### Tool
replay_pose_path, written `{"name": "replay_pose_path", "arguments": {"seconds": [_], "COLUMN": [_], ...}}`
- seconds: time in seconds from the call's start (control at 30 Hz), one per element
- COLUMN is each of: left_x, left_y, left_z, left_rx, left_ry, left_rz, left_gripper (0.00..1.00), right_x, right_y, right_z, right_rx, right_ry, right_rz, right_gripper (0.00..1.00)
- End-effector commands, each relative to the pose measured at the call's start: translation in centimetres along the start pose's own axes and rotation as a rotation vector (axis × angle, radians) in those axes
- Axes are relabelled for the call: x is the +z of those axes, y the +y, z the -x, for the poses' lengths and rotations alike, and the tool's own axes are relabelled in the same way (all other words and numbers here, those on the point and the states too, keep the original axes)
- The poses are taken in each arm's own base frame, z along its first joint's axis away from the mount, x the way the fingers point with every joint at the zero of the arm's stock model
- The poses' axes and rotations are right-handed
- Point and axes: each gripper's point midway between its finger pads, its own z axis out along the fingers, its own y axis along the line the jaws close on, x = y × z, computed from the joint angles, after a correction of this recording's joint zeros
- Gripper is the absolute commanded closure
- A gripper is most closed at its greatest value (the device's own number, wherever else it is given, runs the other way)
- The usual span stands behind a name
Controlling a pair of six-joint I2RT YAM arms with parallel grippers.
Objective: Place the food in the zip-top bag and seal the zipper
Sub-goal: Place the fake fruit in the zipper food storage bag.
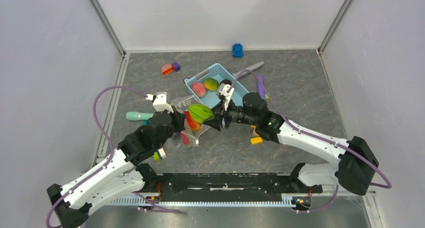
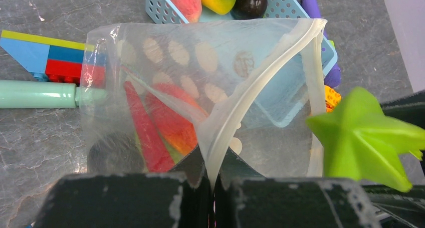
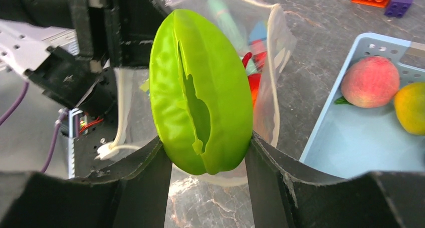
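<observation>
The zip-top bag [image 2: 165, 67], clear with white dots, hangs open from my left gripper [image 2: 214, 180], which is shut on its mouth edge. The zipper [image 2: 260, 82] runs up from the jaws as a pale strip. Red and orange food [image 2: 170, 123] and a dark piece [image 2: 113, 153] lie inside the bag. My right gripper [image 3: 205, 158] is shut on a green star-shaped fruit [image 3: 200, 87], held at the bag's mouth [image 1: 200, 111]. A pink peach [image 3: 370, 81], a yellow-green fruit [image 1: 211, 83] and a dark brown fruit [image 2: 250, 1] sit in the light-blue basket [image 1: 193, 80].
A mint-green handle [image 1: 138, 116] and a stack of coloured blocks [image 2: 50, 57] lie left of the bag. Orange and purple blocks [image 1: 170, 67] sit at the back left and a blue toy [image 1: 237, 50] by the back wall. A purple stick [image 1: 260, 86] lies right of the basket, a yellow block [image 1: 256, 140] nearer.
</observation>
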Motion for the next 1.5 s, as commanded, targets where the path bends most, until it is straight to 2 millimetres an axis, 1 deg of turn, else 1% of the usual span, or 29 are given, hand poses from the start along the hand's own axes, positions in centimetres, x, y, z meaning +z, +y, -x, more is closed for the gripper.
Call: {"name": "replay_pose_path", "arguments": {"seconds": [0.0,0.13,0.2,0.33,0.37,0.4,0.53,0.73,0.9,1.0,1.13,1.27,1.47], "left_x": [0.0,0.0,0.1,0.1,0.1,0.1,0.0,0.0,0.1,0.1,0.1,0.0,-0.2], "left_y": [-0.3,-0.3,-0.3,-0.3,-0.3,-0.3,-0.4,-0.6,-0.8,-1.0,-1.1,-1.0,-0.5], "left_z": [0.7,0.6,0.6,0.6,0.6,0.6,0.6,0.6,0.5,0.4,0.4,0.6,0.8], "left_rx": [-0.022,-0.02,-0.02,-0.021,-0.021,-0.022,-0.023,-0.026,-0.022,-0.021,-0.023,-0.027,-0.035], "left_ry": [-0.027,-0.027,-0.025,-0.025,-0.024,-0.024,-0.024,-0.021,-0.016,-0.011,-0.011,-0.018,-0.034], "left_rz": [-0.01,-0.01,-0.01,-0.011,-0.012,-0.012,-0.015,-0.025,-0.036,-0.044,-0.05,-0.05,-0.028], "left_gripper": [0.96,0.96,0.96,0.96,0.96,0.96,0.96,0.96,0.96,0.96,0.96,0.96,0.96], "right_x": [1.2,2.1,2.3,2.7,2.8,2.7,2.9,3.1,4.6,5.4,6.3,6.5,7.0], "right_y": [-1.3,-1.9,-2.2,-2.4,-2.2,-2.6,-2.6,-3.9,-4.1,-3.9,-3.6,-3.6,-2.3], "right_z": [2.2,1.7,1.9,1.7,1.5,1.2,0.2,-0.1,-0.1,0.3,0.6,0.8,1.5], "right_rx": [-0.035,-0.022,-0.023,-0.031,-0.038,-0.048,-0.058,-0.014,0.028,0.041,0.044,0.035,-0.019], "right_ry": [0.003,0.044,0.049,0.088,0.105,0.121,0.193,0.265,0.292,0.292,0.277,0.266,0.232], "right_rz": [-0.124,-0.19,-0.228,-0.28,-0.278,-0.307,-0.355,-0.504,-0.53,-0.525,-0.501,-0.493,-0.383], "right_gripper": [0.65,0.6,0.59,0.57,0.56,0.56,0.55,0.54,0.52,0.47,0.38,0.28,0.13]}}
